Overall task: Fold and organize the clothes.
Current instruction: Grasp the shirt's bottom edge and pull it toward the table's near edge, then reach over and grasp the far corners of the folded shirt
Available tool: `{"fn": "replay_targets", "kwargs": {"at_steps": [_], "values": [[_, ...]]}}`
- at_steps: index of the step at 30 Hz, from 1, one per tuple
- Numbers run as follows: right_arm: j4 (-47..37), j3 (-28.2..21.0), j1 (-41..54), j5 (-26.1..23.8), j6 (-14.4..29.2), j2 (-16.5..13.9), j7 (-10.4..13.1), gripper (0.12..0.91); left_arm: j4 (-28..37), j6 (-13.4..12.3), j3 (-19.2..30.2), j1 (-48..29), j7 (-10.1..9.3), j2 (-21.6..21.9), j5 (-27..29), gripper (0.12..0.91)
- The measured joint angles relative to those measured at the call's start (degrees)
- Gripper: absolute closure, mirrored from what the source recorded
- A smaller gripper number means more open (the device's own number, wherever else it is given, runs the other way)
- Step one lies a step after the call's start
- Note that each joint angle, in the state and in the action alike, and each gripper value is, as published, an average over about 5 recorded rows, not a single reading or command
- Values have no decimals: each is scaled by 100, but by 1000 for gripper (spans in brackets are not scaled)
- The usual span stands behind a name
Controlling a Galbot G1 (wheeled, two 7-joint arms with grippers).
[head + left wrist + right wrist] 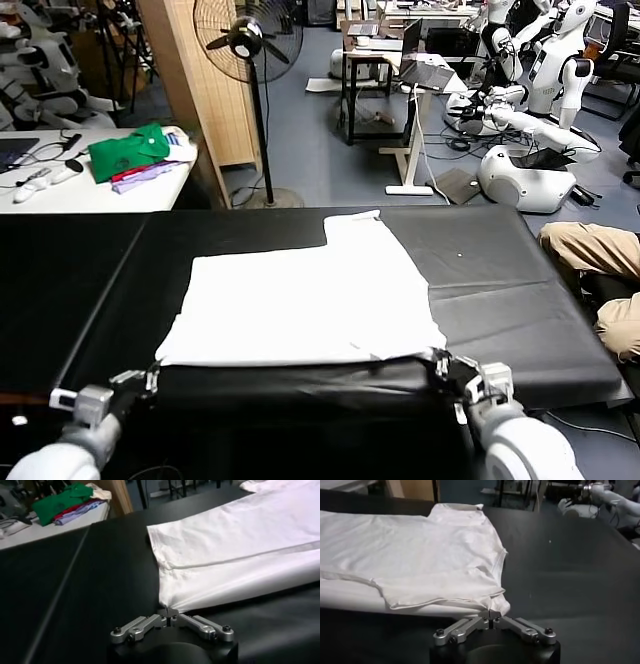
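The clothes are a plain white T-shirt [300, 300] spread flat on the black table [500, 280], with one sleeve reaching toward the far side. My left gripper [152, 378] sits at the shirt's near left corner and is shut on that corner [169, 611], which is pulled to a point. At the near right corner my right gripper [440, 362] is shut on the bunched hem [491, 611]. The shirt [240, 545] looks folded into layers along its near edge [420, 560]. No lettering shows.
A white side table [90, 190] at the far left holds a green garment [128, 152] and a purple cloth. Behind the black table stand a fan [250, 40], a wooden panel and parked robots [530, 110]. A person's knees [600, 250] are at the right edge.
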Motion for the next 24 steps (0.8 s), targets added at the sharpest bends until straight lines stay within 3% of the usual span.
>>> {"fn": "replay_targets", "kwargs": {"at_steps": [3,6,12,15,18,24], "values": [[111,6,-150,-81,0,47,-150,855,-118,10,-103,200,-45,-1,5,897],[215,16,-265,-146,1,61,-210,712,-188,19,-149,288,-95,-40,5,810],[438,187,-334,10,1,-4,-297,378,-351,88,-206,408,-108,-107,-25,480],[446,331,-198,250,1,-49,-361,262,-457,121,-234,464,-110,-124,-47,325],[283,384,161,345,13,-82,-455,232,-565,155,-318,434,-107,-141,-185,247],[-756,15,1564,373,373,-91,-503,227,-479,136,-480,-192,-174,1,-940,232]]}}
